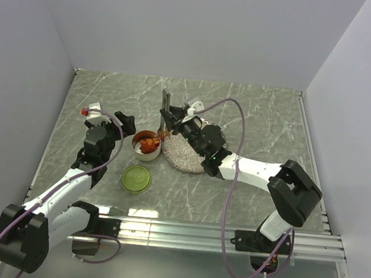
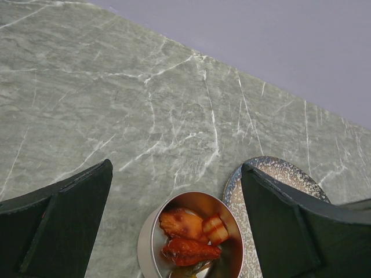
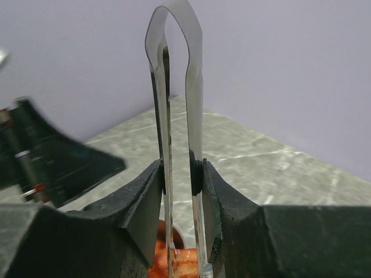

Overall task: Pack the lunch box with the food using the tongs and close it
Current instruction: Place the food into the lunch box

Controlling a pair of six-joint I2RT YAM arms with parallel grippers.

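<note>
packing step, late: right tool (image 3: 181, 174) clamped on the tongs (image 3: 174, 87), tips holding a piece of food just right of the lunch box (image 2: 145, 246) at centre-left of the top view, left tool (image 2: 175, 174) wide open just beside it; next likely calls for easing the squeeze, then fetching the green lid (image 1: 136, 178) lower down on the worktop.

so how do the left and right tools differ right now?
Left tool is wide open and empty; right tool is shut on the tongs. Left tool sits on the tin's left; right tool sits on the plate side. Shared: both are black, two-fingered and close to the tin.
</note>
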